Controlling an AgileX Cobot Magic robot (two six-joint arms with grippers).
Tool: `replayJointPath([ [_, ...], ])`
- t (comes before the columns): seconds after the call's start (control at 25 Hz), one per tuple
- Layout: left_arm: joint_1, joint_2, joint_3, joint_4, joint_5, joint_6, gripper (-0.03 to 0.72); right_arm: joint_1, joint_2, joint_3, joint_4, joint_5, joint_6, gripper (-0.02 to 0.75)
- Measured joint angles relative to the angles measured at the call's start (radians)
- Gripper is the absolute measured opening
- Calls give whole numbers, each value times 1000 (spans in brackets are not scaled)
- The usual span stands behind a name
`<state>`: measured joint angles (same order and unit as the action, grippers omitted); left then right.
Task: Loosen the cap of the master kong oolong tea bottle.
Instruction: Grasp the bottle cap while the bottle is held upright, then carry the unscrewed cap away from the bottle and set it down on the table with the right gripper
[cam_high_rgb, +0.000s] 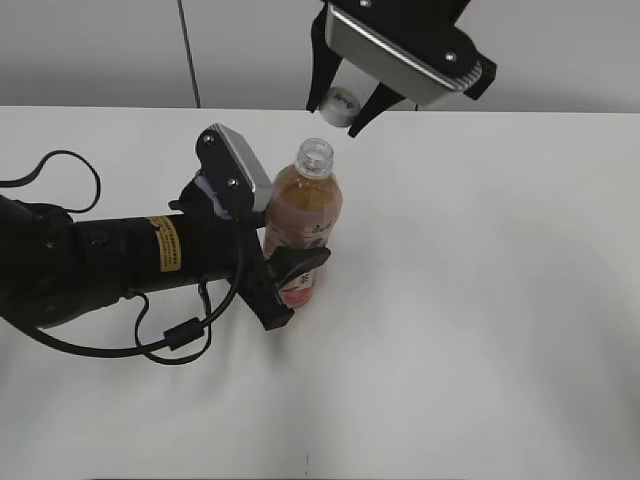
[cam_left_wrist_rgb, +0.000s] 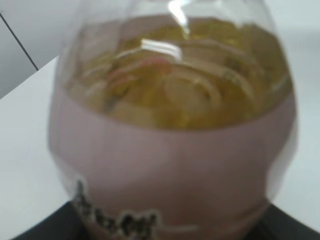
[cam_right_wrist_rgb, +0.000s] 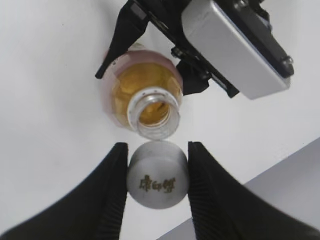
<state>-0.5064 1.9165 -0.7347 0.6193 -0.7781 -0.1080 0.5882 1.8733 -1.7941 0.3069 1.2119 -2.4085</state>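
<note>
The master kong oolong tea bottle (cam_high_rgb: 304, 215) is held tilted above the white table with its mouth open; it also shows in the left wrist view (cam_left_wrist_rgb: 172, 150) and the right wrist view (cam_right_wrist_rgb: 145, 95). My left gripper (cam_high_rgb: 288, 285) is shut on the bottle's lower body. My right gripper (cam_high_rgb: 342, 108) is shut on the white cap (cam_high_rgb: 338, 103) and holds it above and behind the bottle's open neck. In the right wrist view the cap (cam_right_wrist_rgb: 158, 173) sits between the black fingers, clear of the neck.
The white table (cam_high_rgb: 480, 300) spreads around the bottle. A grey wall (cam_high_rgb: 100, 50) rises behind its far edge. The left arm and its cable (cam_high_rgb: 100, 260) lie across the left of the table.
</note>
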Motion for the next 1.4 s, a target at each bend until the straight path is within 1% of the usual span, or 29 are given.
replayJointPath([
  [0.08,0,0,0,-1,5,0,380,0,-23,-1,-21,0,82,277],
  [0.12,0,0,0,0,5,0,380,0,-36,-1,-37,1,153,277],
  [0.2,0,0,0,0,3,0,380,-7,-54,-3,-91,1,323,277],
  [0.28,0,0,0,0,-8,0,380,-28,-57,-4,-131,2,532,277],
  [0.4,0,0,0,-6,-74,-7,380,-103,-51,-4,-137,3,799,277],
  [0.56,0,0,0,-15,-182,-69,380,-227,-46,-4,-49,3,1103,277],
  [0.64,0,0,0,-16,-212,-93,380,-266,-28,-4,-34,4,1293,276],
  [0.72,0,0,0,-16,-220,-112,380,-285,1,-3,-75,4,1519,276],
  [0.84,0,0,0,-26,-221,-131,380,-292,44,38,-148,4,1769,276],
  [0.92,0,0,0,-32,-221,-135,380,-294,61,86,-154,4,1839,276],
  [1.08,0,0,0,-33,-221,-147,380,-297,80,211,-159,-2,1906,276],
  [1.24,0,0,0,-23,-188,-163,380,-306,109,318,-166,-84,1942,276],
  [1.4,0,1,0,-4,-130,-205,380,-317,149,358,-169,-145,1963,276],
])
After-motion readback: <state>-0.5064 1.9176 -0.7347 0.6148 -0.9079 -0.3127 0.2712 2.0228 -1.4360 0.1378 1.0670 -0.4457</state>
